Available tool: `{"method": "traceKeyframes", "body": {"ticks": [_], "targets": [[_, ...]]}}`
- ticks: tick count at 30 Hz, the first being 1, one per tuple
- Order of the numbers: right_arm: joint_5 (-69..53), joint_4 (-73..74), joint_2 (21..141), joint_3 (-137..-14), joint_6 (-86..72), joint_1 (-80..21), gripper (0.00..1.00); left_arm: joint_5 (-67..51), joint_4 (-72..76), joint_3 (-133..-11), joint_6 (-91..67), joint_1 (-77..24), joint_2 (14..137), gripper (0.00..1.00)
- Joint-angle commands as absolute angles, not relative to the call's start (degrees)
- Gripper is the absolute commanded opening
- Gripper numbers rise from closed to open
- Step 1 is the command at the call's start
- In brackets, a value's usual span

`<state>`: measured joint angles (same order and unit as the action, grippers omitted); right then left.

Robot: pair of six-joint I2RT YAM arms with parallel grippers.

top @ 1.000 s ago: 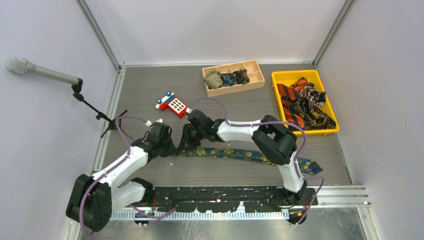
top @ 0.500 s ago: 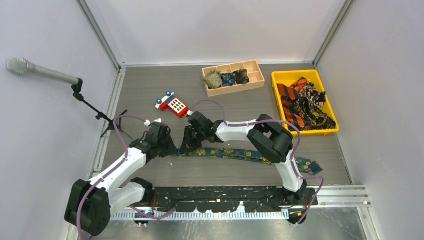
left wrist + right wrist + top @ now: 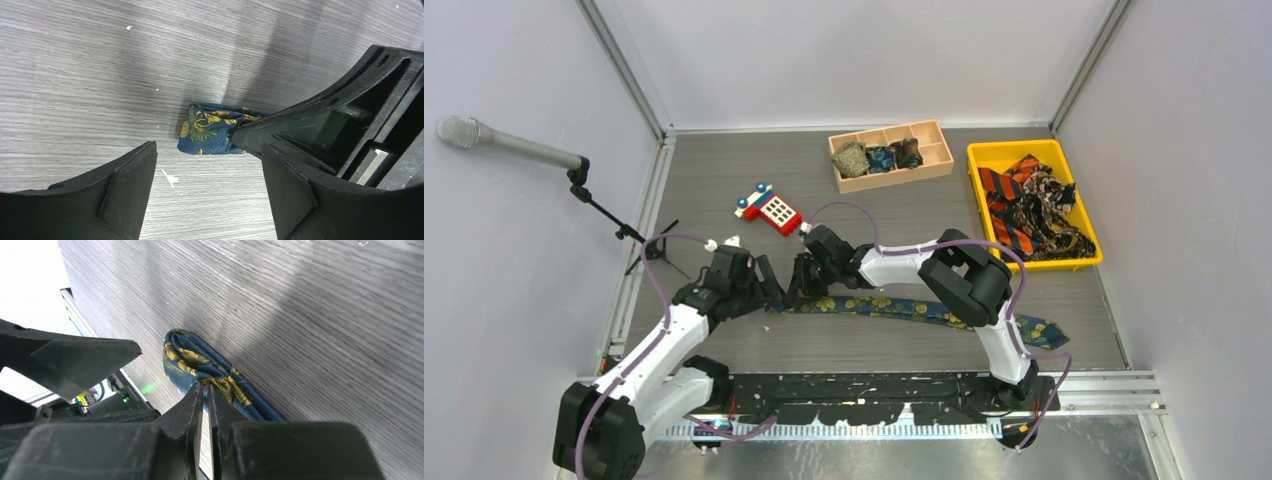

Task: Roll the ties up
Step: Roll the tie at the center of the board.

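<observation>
A navy tie with yellow-gold flowers [image 3: 894, 306] lies stretched across the table, and its left end is folded over into a small loop [image 3: 207, 129]. My right gripper [image 3: 802, 285] is shut on that folded end, with the tips pinching the fabric [image 3: 205, 386] just behind the loop [image 3: 192, 357]. My left gripper [image 3: 769, 285] stands open at the loop. The loop is between its fingers [image 3: 207, 146]. The right gripper's black fingers [image 3: 320, 120] cover the tie behind the loop in the left wrist view.
A wooden compartment box [image 3: 934, 152] at the back holds three rolled ties [image 3: 879, 157]. To its right a yellow bin [image 3: 1014, 148] holds a heap of loose ties [image 3: 1034, 205]. A red-and-blue toy phone [image 3: 769, 208] lies behind the grippers. A microphone on a stand [image 3: 514, 148] is at the left.
My left gripper has opened, let go of the tie's folded end and drawn back a little to the left. The right gripper has kept its hold and barely moved.
</observation>
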<state>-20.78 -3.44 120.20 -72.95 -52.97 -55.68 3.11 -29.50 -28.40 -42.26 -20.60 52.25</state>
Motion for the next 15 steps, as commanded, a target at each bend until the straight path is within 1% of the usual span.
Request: {"method": "traceKeyframes", "body": {"ticks": [1,4,11,13,15], "targets": [[-18.8,0.2,120.1,-69.9,-52.2,-55.7,0.15,-6.4,-23.8,-25.4,-40.3,-16.9,51.2,0.75],[-19.0,-1.7,120.3,-69.2,-52.2,-55.6,0.15,-10.7,-21.9,-23.5,-39.7,-13.5,50.2,0.68],[-20.0,-2.6,121.1,-69.0,-52.4,-55.3,0.15,-15.5,-18.6,-21.0,-38.5,-9.2,50.0,0.64],[-20.2,-2.9,121.3,-68.9,-52.5,-55.3,0.15,-17.3,-17.7,-21.1,-38.1,-8.0,51.1,0.60],[-20.5,-3.2,121.7,-68.7,-52.6,-55.4,0.15,-17.9,-17.4,-21.2,-37.8,-7.2,51.8,0.59]]}}
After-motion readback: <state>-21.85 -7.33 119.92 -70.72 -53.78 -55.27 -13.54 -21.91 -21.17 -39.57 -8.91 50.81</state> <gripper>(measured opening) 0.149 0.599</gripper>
